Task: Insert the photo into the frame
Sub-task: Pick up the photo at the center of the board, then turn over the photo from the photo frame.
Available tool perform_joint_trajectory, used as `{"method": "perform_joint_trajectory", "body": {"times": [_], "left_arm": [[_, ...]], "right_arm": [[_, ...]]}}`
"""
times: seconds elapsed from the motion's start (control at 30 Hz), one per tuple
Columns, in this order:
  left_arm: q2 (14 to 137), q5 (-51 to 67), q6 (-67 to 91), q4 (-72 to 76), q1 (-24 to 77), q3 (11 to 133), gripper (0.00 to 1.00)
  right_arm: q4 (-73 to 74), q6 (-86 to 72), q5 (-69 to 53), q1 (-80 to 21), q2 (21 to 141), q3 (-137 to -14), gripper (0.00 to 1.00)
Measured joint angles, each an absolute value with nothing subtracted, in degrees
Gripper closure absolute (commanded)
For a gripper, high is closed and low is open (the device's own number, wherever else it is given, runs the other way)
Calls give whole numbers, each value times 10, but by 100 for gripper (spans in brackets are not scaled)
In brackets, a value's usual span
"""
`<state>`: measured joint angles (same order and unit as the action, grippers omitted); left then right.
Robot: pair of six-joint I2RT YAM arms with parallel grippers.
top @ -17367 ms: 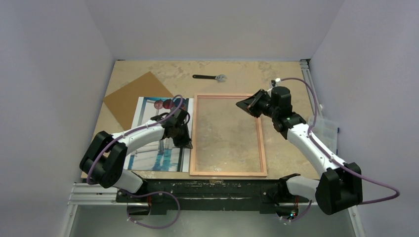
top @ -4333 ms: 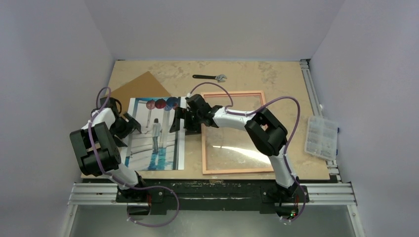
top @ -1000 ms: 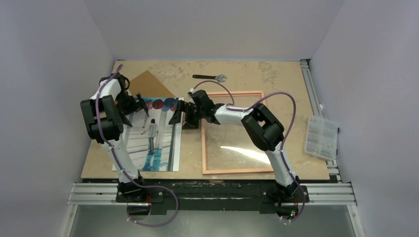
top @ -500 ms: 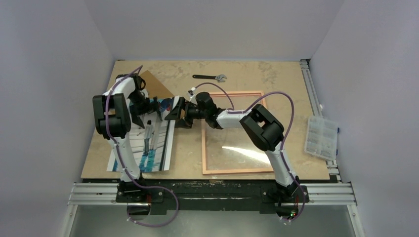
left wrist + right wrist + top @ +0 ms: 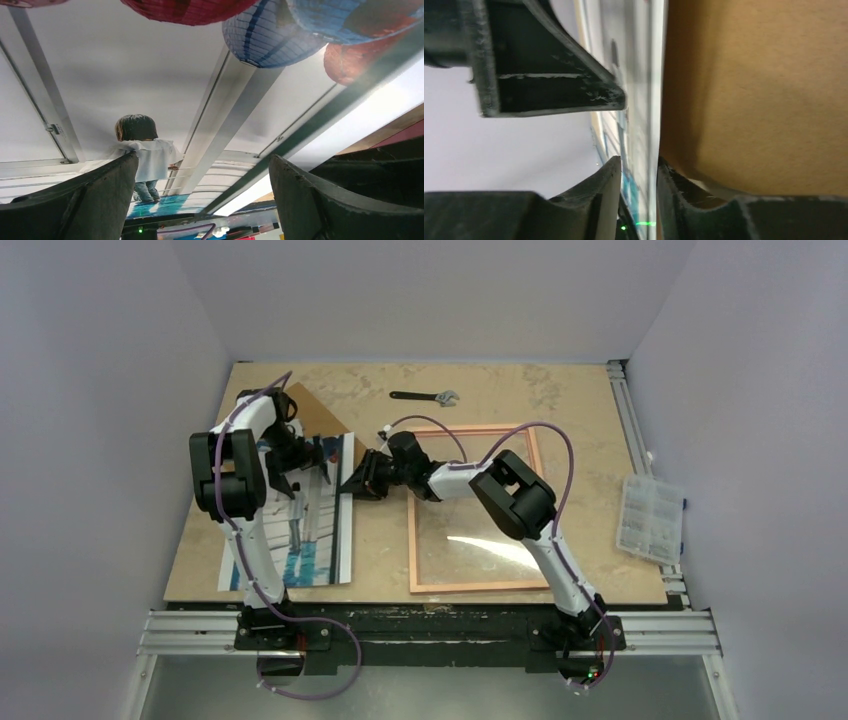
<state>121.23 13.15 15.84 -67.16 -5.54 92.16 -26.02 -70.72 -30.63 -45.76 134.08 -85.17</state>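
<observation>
The photo point(image 5: 310, 530) lies at the left of the table, its right edge tipped up off the surface. My right gripper point(image 5: 352, 480) reaches left to that edge near the top corner. In the right wrist view the photo point(image 5: 639, 125) stands edge-on between the narrowed jaws of the right gripper point(image 5: 639, 162), with a small gap left on the printed side and a brown surface behind. My left gripper point(image 5: 310, 455) hovers wide open over the photo's top. From the left wrist view, the gripper point(image 5: 202, 157) looks along the print point(image 5: 150, 100). The pink frame point(image 5: 470, 585) lies flat to the right.
A brown board point(image 5: 305, 405) pokes out from under the photo's far end. A black wrench point(image 5: 425, 396) lies at the back of the table. A clear plastic parts box point(image 5: 650, 518) sits off the table's right edge. White walls close in on three sides.
The right jaws have narrowed round the photo's right edge. That edge has risen, so the photo looks narrower from above. The left gripper moved right over the photo's top and stayed open.
</observation>
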Motion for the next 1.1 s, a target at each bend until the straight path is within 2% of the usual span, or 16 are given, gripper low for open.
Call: {"method": "perform_joint_trajectory", "body": {"times": [0.07,0.1,0.23,0.37,0.53,0.7,0.9,1.1], "left_arm": [[1212,132,158,-671,-55,922,0],[1212,134,158,-670,-55,921,0],[1205,154,158,-652,-55,907,0],[1148,182,162,-623,-55,860,0],[973,213,194,-574,-50,783,0],[775,266,264,-495,-37,693,0],[662,290,361,-426,39,614,0],[650,265,418,-398,136,608,0]], "right_arm": [[-253,-705,-306,-459,1351,-855,99],[-251,-704,-306,-459,1354,-855,100],[-240,-701,-307,-461,1355,-855,100],[-218,-679,-308,-460,1331,-843,100],[-150,-629,-305,-447,1212,-783,100],[-48,-552,-295,-389,1030,-741,100],[171,-430,-236,-283,851,-754,100],[436,-303,-135,-220,773,-886,100]]}}
